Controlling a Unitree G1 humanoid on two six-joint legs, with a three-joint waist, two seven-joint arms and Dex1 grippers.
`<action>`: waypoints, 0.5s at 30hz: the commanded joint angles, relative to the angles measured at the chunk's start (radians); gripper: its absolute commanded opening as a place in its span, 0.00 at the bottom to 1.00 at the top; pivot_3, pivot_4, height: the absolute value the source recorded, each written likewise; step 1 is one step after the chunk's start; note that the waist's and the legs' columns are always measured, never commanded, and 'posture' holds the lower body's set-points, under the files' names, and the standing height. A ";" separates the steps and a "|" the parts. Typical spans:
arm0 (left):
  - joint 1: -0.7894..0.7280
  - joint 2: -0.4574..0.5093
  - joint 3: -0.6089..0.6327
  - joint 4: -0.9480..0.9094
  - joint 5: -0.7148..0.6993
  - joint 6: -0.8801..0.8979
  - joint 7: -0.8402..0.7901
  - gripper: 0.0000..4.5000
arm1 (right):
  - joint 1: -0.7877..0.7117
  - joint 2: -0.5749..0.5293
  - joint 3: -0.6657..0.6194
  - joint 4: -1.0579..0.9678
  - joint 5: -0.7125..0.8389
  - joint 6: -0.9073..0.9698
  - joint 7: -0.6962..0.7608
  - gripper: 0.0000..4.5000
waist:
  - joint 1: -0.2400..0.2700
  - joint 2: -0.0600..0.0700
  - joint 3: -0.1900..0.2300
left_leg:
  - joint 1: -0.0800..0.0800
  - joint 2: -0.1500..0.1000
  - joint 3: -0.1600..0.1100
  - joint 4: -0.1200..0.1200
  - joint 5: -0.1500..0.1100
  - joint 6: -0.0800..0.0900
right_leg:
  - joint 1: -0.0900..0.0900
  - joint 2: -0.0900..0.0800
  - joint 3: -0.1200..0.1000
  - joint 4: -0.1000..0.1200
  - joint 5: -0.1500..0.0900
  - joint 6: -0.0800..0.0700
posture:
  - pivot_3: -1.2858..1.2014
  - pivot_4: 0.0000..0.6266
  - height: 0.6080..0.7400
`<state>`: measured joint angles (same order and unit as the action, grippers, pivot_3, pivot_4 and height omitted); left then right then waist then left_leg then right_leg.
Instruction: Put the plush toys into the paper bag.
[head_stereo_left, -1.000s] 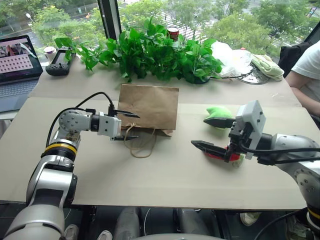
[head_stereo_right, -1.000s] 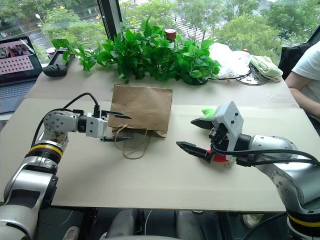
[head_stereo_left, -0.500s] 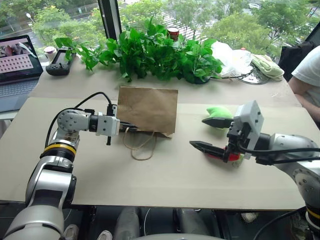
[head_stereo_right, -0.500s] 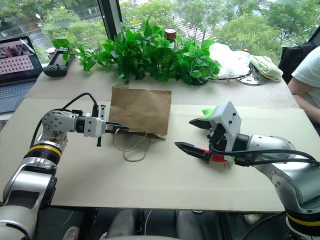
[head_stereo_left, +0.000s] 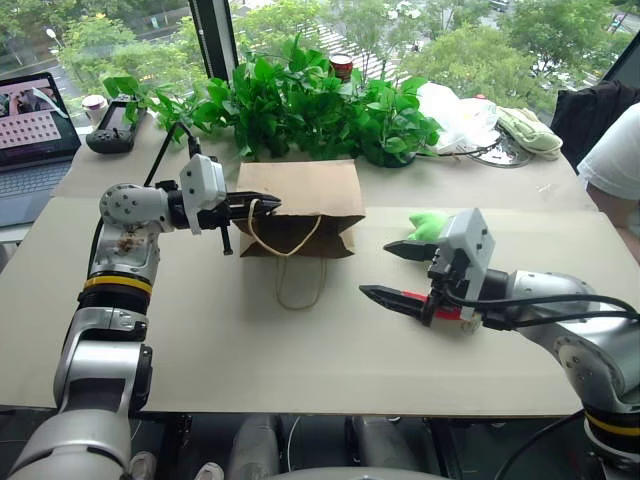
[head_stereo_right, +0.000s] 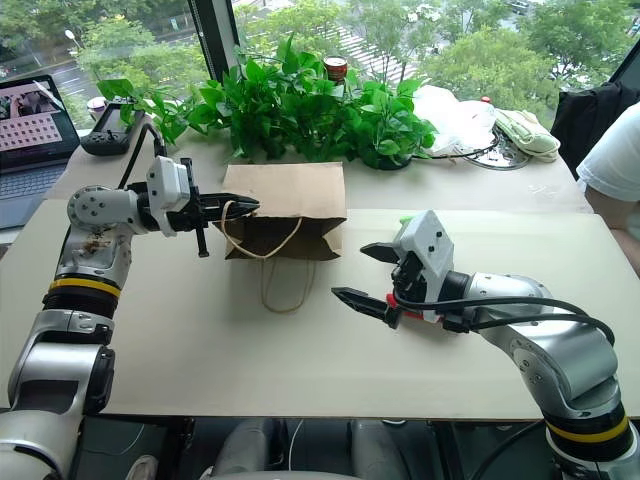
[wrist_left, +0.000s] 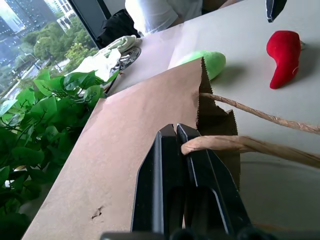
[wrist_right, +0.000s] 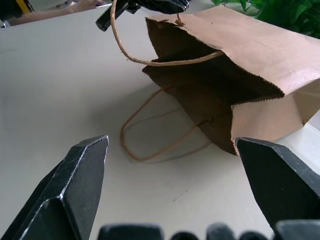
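Observation:
The brown paper bag (head_stereo_left: 300, 188) lies on its side, its mouth gaping toward me. My left gripper (head_stereo_left: 262, 204) is shut on the bag's upper cord handle (wrist_left: 235, 144) and holds it raised off the table. The other handle (head_stereo_left: 300, 290) trails flat on the table. My right gripper (head_stereo_left: 378, 270) hovers right of the bag, open with nothing between its fingers, pointing at the bag's mouth (wrist_right: 200, 85). The red plush toy (wrist_left: 284, 50) lies on the table under the right hand. The green plush toy (head_stereo_left: 430, 226) sits just behind that hand, right of the bag.
Leafy plants (head_stereo_left: 310, 100) line the table's far side behind the bag. A laptop (head_stereo_left: 35, 120) and a black controller (head_stereo_left: 108, 122) sit at far left. A white plastic bag (head_stereo_left: 460, 110) and a cloth (head_stereo_left: 525, 125) lie far right, near a seated person (head_stereo_left: 615, 150).
My left gripper closed on the upper handle, then rose and rolled, pulling the bag's mouth open. My right gripper drifted left toward the bag.

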<state>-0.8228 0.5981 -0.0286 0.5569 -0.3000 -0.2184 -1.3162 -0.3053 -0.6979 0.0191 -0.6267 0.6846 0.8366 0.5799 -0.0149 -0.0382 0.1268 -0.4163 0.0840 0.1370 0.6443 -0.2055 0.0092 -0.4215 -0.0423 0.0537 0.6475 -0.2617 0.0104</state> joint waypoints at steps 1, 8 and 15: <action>-0.004 0.001 0.027 -0.074 -0.021 0.045 0.025 0.00 | -0.047 0.070 0.037 0.038 -0.049 -0.017 -0.064 0.70 | 0.001 0.000 0.000 | 0.000 0.000 0.000 0.000 0.000 0.000 | 0.000 0.000 0.000 0.000 0.000 0.000 | 0.52 0.24 1.00; 0.000 -0.012 0.034 -0.159 -0.033 0.115 0.048 0.00 | -0.140 0.246 0.144 0.163 -0.177 -0.030 -0.178 0.17 | 0.001 0.000 0.000 | 0.000 0.000 0.000 0.000 0.000 0.000 | 0.000 0.000 0.000 0.000 0.000 0.000 | 0.52 0.24 1.00; -0.001 -0.020 0.036 -0.206 -0.039 0.160 0.062 0.00 | -0.191 0.392 0.225 0.309 -0.340 -0.084 -0.280 0.01 | 0.001 0.000 0.000 | 0.000 0.000 0.001 0.000 0.000 -0.001 | 0.000 0.000 0.000 0.000 0.000 0.000 | 0.52 0.24 1.00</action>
<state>-0.8121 0.5782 -0.0156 0.3912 -0.3162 -0.0706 -1.2649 -0.4636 -0.3303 0.2426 -0.3320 0.3926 0.8013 0.3317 -0.0139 -0.0378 0.1265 -0.4169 0.0838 0.1377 0.6444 -0.2052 0.0086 -0.4219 -0.0424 0.0538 0.6478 -0.2616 0.0104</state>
